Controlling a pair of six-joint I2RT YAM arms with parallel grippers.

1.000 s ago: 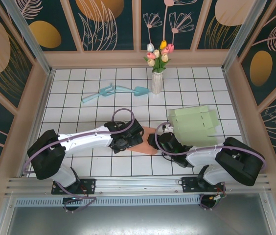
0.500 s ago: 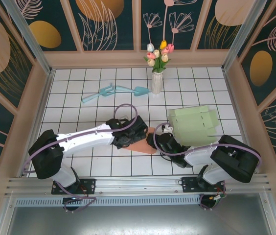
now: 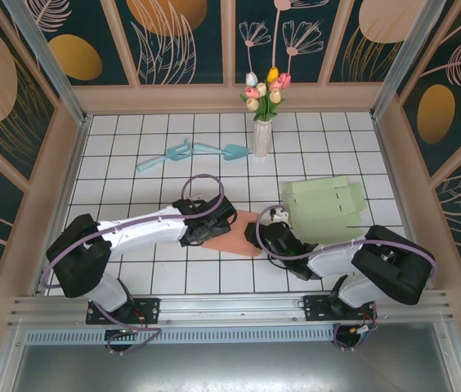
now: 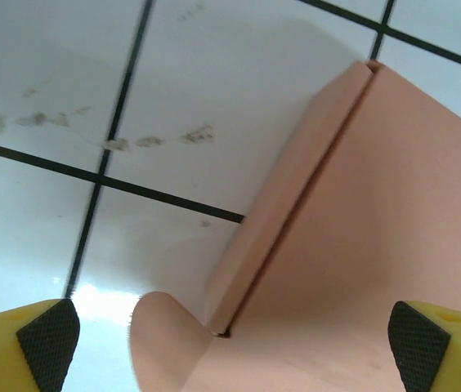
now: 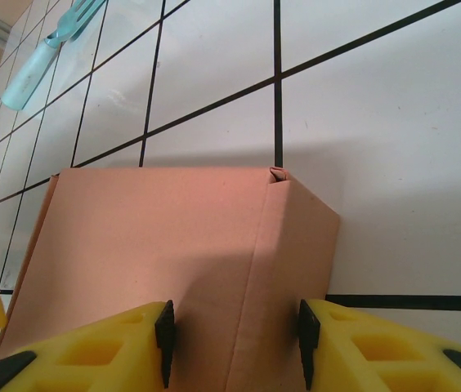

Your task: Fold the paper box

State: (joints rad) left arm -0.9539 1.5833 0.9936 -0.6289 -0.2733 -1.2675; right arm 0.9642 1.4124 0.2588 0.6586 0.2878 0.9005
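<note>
We see L gripper (image 4: 232, 347) spread wide over pink box (image 5: 149, 245) — R gripper (image 5: 236, 347) pinches its folded side wall.

1. The counter (image 3: 132, 155) is white tile with a black grid, scuffed in places.
2. A flat peach paper box (image 3: 239, 238) lies near the middle front, and a pale green box (image 3: 324, 208) lies to its right.
3. At the back stands 1 vase (image 3: 261, 139) of tulips, with a teal scoop (image 3: 224, 150) and a light-blue fork (image 3: 163, 158) to its left.
</note>
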